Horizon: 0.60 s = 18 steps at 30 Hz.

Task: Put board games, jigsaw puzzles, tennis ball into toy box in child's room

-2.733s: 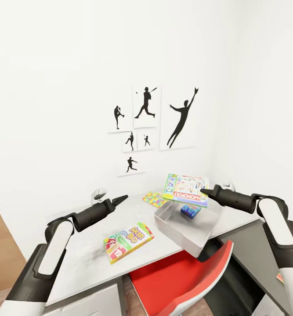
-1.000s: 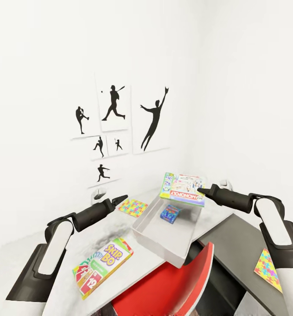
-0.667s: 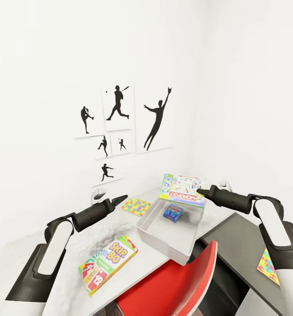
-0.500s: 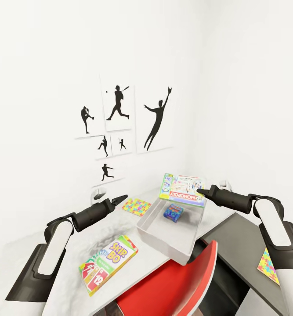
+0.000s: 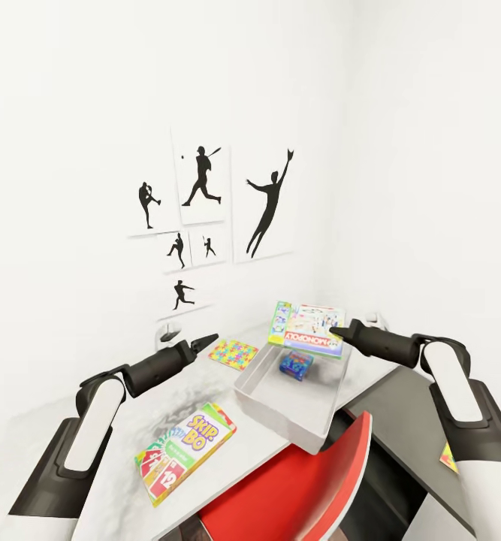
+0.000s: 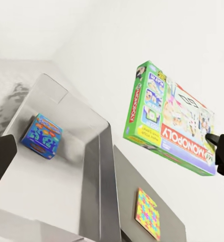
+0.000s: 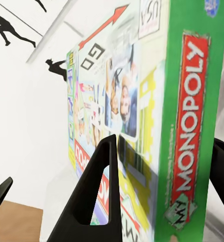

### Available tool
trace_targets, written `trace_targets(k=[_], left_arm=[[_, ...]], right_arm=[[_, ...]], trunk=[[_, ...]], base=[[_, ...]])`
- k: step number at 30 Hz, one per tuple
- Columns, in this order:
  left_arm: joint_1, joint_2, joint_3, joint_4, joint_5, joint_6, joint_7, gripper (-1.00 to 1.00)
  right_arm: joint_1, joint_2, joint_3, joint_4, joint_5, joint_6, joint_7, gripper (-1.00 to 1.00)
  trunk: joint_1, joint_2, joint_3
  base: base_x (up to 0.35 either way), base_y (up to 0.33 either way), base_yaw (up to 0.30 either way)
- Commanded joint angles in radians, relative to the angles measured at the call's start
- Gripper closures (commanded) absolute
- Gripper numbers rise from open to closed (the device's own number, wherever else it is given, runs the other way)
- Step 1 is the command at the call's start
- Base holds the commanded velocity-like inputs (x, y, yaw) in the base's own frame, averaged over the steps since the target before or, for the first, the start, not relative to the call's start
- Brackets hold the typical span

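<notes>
Monopoly box moved left over toy box.

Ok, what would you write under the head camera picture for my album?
Right gripper holds the Monopoly box over the toy box, with Skip-Bo waiting on the table.

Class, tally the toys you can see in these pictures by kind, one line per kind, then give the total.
Board games: 3 (Monopoly, Skip-Bo, small blue game)
Jigsaw puzzles: 2 (one on the table, one on the cabinet)
Total: 5
</notes>
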Motion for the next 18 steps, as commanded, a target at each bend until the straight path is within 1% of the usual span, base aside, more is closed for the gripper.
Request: trace_targets(k=[1, 8, 12, 13, 16, 17, 18], left_arm=[[0.000, 0.000, 0.000, 0.000, -0.001, 0.003, -0.003, -1.00], [0.004, 0.002, 0.008, -0.001, -0.001, 0.003, -0.004, -1.00], [0.012, 0.006, 0.048, -0.002, 0.005, 0.004, -0.006, -1.00], [0.012, 0.006, 0.048, -0.002, 0.005, 0.004, -0.006, -1.00], [0.018, 0.008, 0.078, -0.001, 0.006, 0.004, -0.006, -1.00], [0.018, 0.008, 0.078, -0.001, 0.006, 0.004, -0.006, -1.00], [0.019, 0.008, 0.086, -0.001, 0.006, 0.004, -0.007, -1.00]], right_arm=[[0.000, 0.002, 0.000, -0.001, 0.001, 0.004, -0.002, 1.00], [-0.003, 0.007, 0.003, 0.002, 0.002, 0.004, -0.018, 1.00], [-0.006, 0.009, 0.005, 0.009, 0.002, 0.004, -0.035, 1.00], [-0.006, 0.009, 0.005, 0.009, 0.002, 0.004, -0.035, 1.00], [-0.007, 0.013, 0.006, 0.017, 0.002, 0.004, -0.068, 1.00], [-0.007, 0.013, 0.006, 0.017, 0.002, 0.004, -0.068, 1.00], [-0.008, 0.016, 0.006, 0.021, 0.002, 0.004, -0.082, 1.00]], trunk=[[0.000, -0.001, 0.000], [0.000, -0.001, 0.000], [0.000, -0.001, 0.000], [0.000, -0.001, 0.000], [0.000, -0.001, 0.000], [0.000, -0.001, 0.000], [0.000, -0.001, 0.000]], base=[[0.000, 0.000, -0.003], [0.000, 0.000, -0.002], [0.000, 0.000, 0.000], [0.000, 0.000, 0.000], [0.000, 0.000, 0.000], [0.000, 0.000, 0.000], [0.000, 0.000, 0.000]])
